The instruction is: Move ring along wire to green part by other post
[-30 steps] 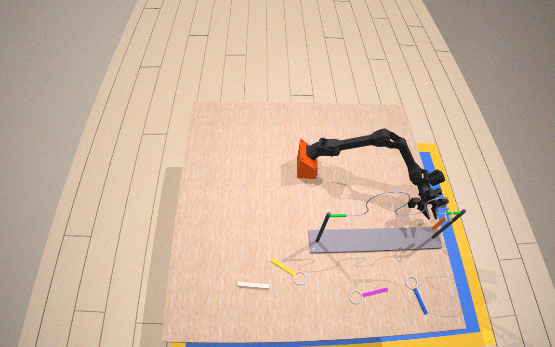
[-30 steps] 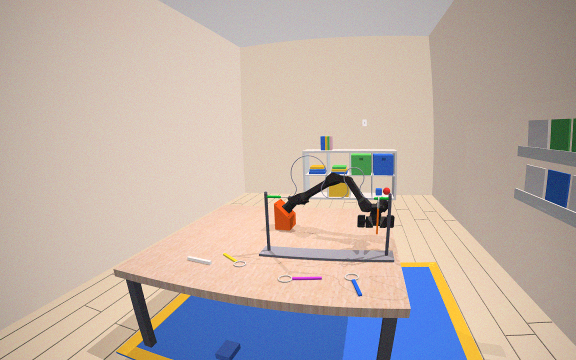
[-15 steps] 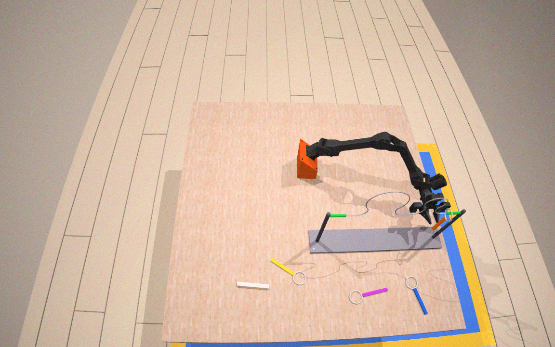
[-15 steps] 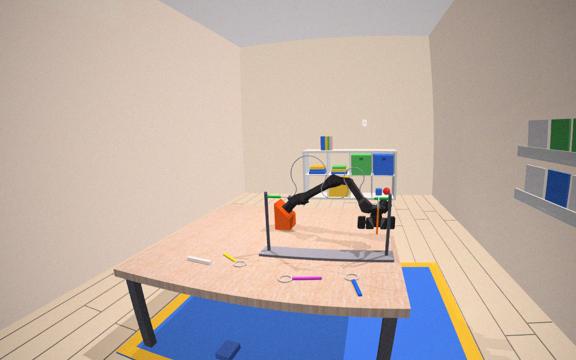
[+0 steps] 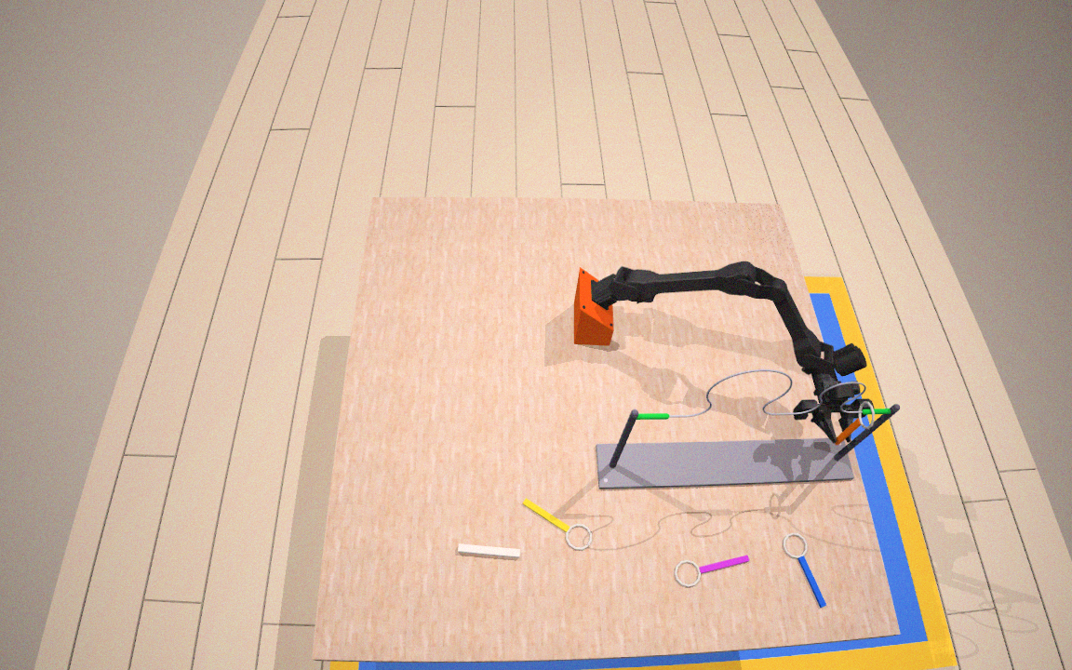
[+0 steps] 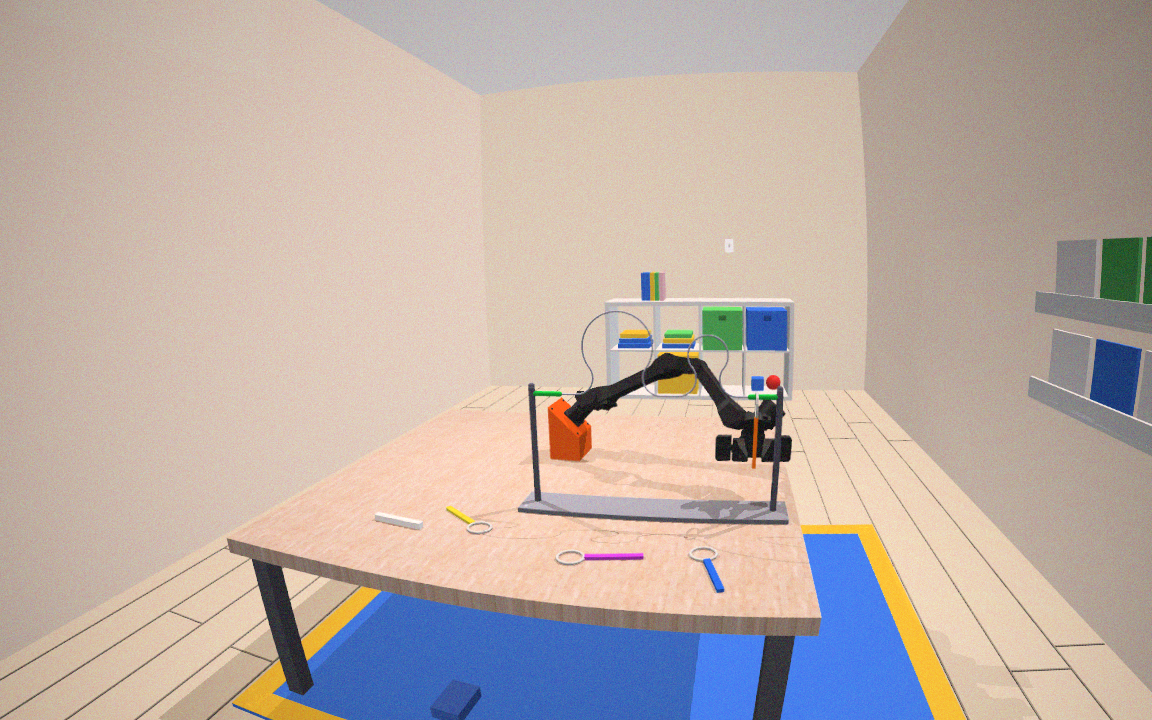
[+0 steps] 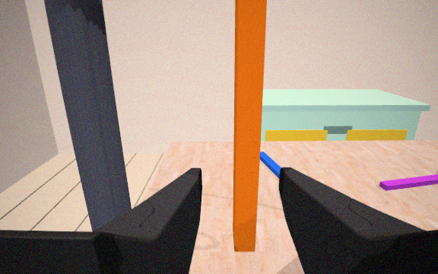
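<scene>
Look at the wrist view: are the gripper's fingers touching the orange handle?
No. The orange handle hangs between the fingers with a visible gap on each side.
</scene>
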Action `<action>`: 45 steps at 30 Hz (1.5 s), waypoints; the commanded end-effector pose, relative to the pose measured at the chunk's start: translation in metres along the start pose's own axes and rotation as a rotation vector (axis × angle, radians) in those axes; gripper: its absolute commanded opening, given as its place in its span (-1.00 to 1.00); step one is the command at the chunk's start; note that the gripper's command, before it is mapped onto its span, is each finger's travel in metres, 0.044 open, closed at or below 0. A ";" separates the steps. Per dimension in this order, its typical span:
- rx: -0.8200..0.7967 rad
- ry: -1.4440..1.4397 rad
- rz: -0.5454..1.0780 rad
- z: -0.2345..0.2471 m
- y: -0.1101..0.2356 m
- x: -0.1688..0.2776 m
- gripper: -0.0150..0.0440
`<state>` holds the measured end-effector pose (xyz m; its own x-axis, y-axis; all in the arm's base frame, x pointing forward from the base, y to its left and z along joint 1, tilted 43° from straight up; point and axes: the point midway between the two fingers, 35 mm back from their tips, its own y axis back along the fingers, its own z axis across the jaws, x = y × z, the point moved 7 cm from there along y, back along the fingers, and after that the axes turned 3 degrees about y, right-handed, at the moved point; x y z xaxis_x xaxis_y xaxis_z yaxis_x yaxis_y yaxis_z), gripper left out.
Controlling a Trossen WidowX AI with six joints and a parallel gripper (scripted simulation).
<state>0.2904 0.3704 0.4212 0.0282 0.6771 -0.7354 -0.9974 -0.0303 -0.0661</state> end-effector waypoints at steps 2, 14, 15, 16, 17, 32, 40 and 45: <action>-0.003 -0.002 0.002 0.000 -0.009 0.001 0.05; -0.003 -0.002 0.002 -0.001 -0.023 0.000 0.05; -0.003 -0.002 0.002 -0.001 -0.023 0.000 0.05; -0.003 -0.002 0.002 -0.001 -0.023 0.000 0.05; -0.003 -0.002 0.002 -0.001 -0.023 0.000 0.05; -0.003 -0.002 0.002 -0.001 -0.023 0.000 0.05; 0.000 0.001 -0.002 -0.001 -0.022 0.000 -0.48; 0.000 0.001 -0.002 -0.001 -0.022 0.000 -0.93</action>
<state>0.3128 0.3701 0.4222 0.0302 0.6764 -0.7359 -0.9973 -0.0288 -0.0674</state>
